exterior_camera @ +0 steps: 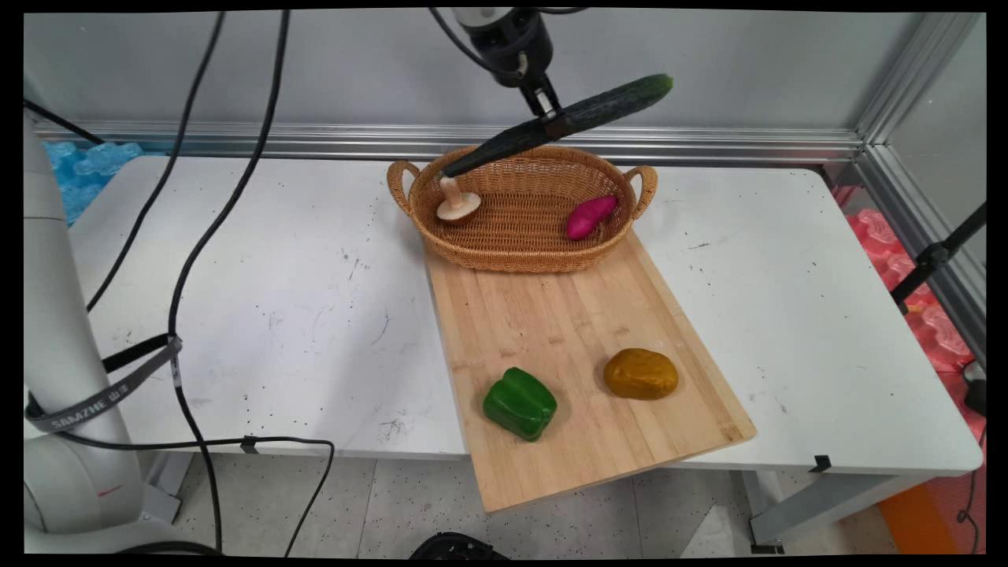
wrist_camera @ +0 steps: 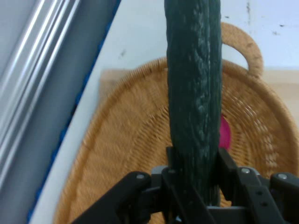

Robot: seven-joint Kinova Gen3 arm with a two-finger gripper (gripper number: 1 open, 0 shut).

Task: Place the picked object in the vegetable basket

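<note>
One cucumber clamped in pincer above basket — mushroom main-view only.

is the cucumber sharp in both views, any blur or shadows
Main view: cucumber in the gripper is sharp; pepper and potato cast soft shadows on the board. Hand view: cucumber slightly soft, basket blurred.

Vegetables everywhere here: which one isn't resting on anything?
The long dark green cucumber. The tool grips it in the air above the basket, tilted; the others lie in the basket or on the wooden board.
</note>
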